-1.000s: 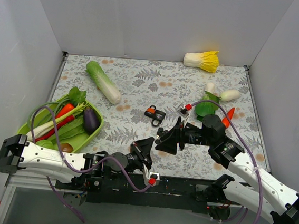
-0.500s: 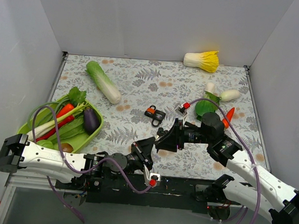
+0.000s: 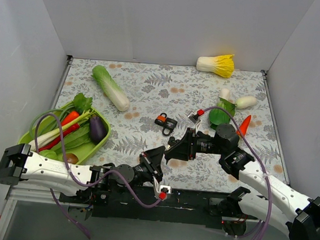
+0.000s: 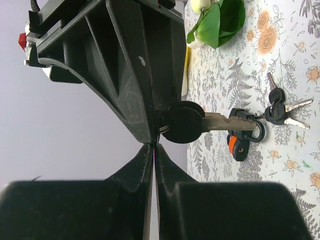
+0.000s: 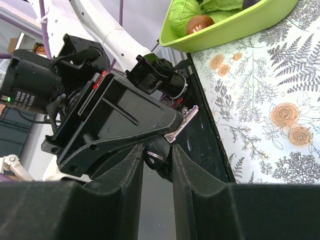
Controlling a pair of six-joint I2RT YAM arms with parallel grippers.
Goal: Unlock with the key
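Fingers [image 4: 95,210] of our left gripper [image 4: 153,149] are almost shut but starting to open, the key [image 4: 184,122] at their tips above the table's [image 3: 152,85] near edge. Our right gripper [image 5: 157,153] is facing it tip to tip, its fingers sitting either side of the key's black head; we cannot tell whether they are clamping. The padlock [image 3: 164,120] is lying mid-table beyond, with a small key bunch [image 4: 281,108] just beside it.

On the table [image 3: 152,85]
Padlock [image 3: 164,120] in the middle, basket [image 3: 100,144] at its left, key [image 4: 182,122] in front of it.
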